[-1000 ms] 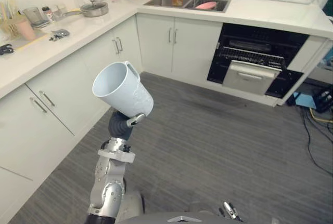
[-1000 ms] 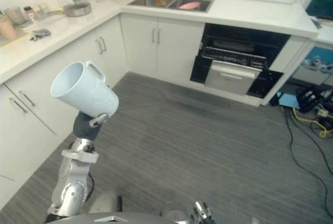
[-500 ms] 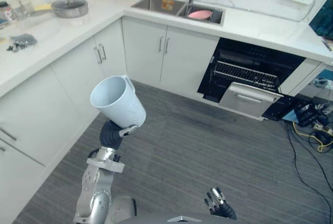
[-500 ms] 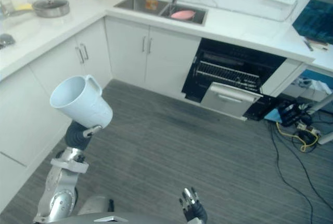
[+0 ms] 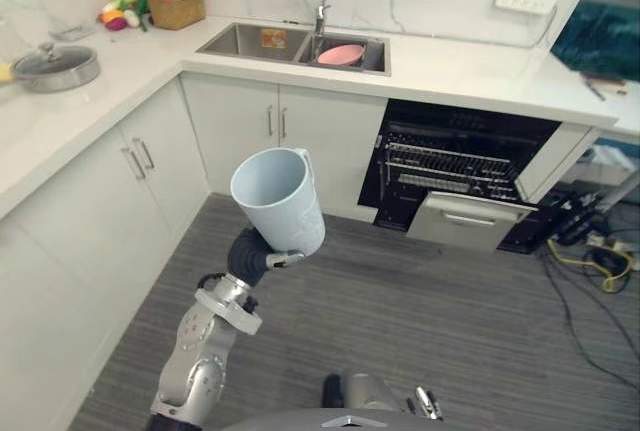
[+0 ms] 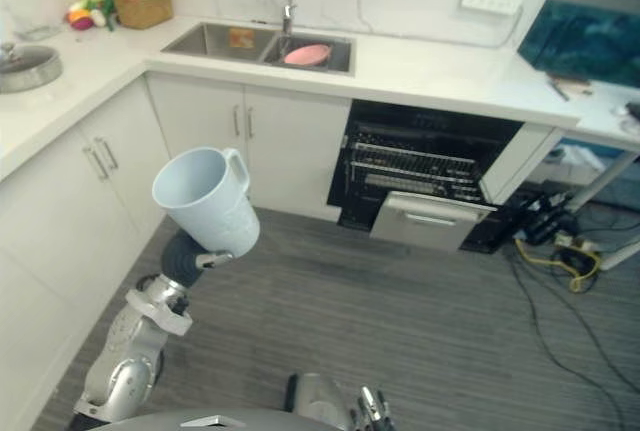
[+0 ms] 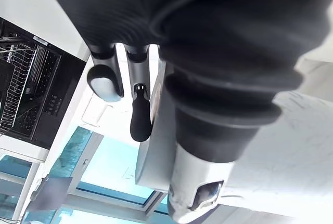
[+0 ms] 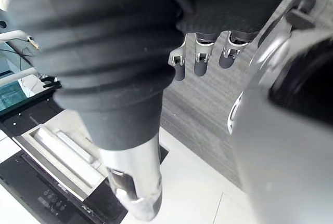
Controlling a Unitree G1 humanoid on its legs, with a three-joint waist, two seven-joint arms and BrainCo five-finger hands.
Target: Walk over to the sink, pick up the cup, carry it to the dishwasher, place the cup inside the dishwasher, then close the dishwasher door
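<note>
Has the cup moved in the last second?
Yes. The cup, held in the left hand, has swung right, from the side cabinets toward the open dishwasher.

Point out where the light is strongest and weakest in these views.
Left eye view: the white countertop is brightest, and the open dishwasher cavity is darkest. Left wrist view: the left hand, holding the cup, looks dark against a bright background.

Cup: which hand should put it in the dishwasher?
Left. The left hand grips the cup, with the open dishwasher ahead. The right hand hangs low, open and empty.
</note>
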